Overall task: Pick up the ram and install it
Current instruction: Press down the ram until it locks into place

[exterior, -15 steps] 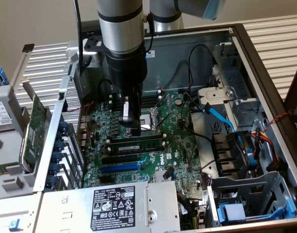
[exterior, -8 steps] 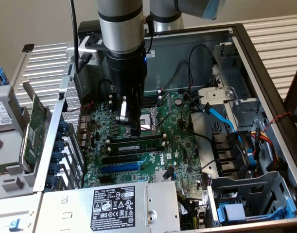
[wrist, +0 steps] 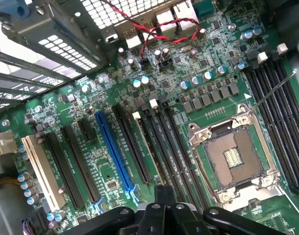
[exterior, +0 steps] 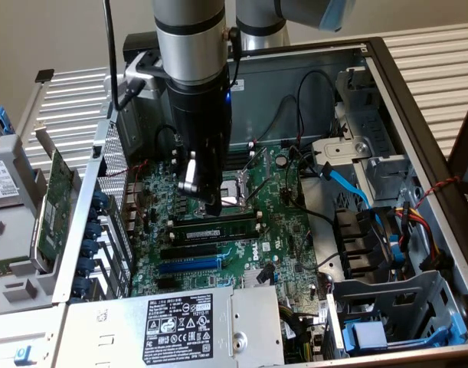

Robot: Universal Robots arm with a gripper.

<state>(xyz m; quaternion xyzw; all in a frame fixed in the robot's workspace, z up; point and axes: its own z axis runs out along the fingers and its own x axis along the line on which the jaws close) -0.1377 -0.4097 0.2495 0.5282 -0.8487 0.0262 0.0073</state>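
Observation:
The ram [exterior: 218, 228] is a long narrow green stick standing on edge in a black memory slot beside the CPU socket [exterior: 237, 192], inside the open computer case. In the wrist view the ram [wrist: 145, 144] shows edge-on as a thin pale strip running between the dark slots. My gripper [exterior: 211, 205] hangs straight down over the motherboard, its tips close above the stick's top edge near the middle. The fingers [wrist: 164, 196] are shut together, and I see nothing between them.
Empty memory slots [wrist: 274, 98] lie on the socket's other side. A blue expansion slot [wrist: 112, 147] and black ones sit alongside. The power supply [exterior: 180, 322] is at the front, a blue cable [exterior: 348, 188] and a drive cage [exterior: 402, 307] are on the exterior view's right, and a green card [exterior: 57, 192] leans outside the case.

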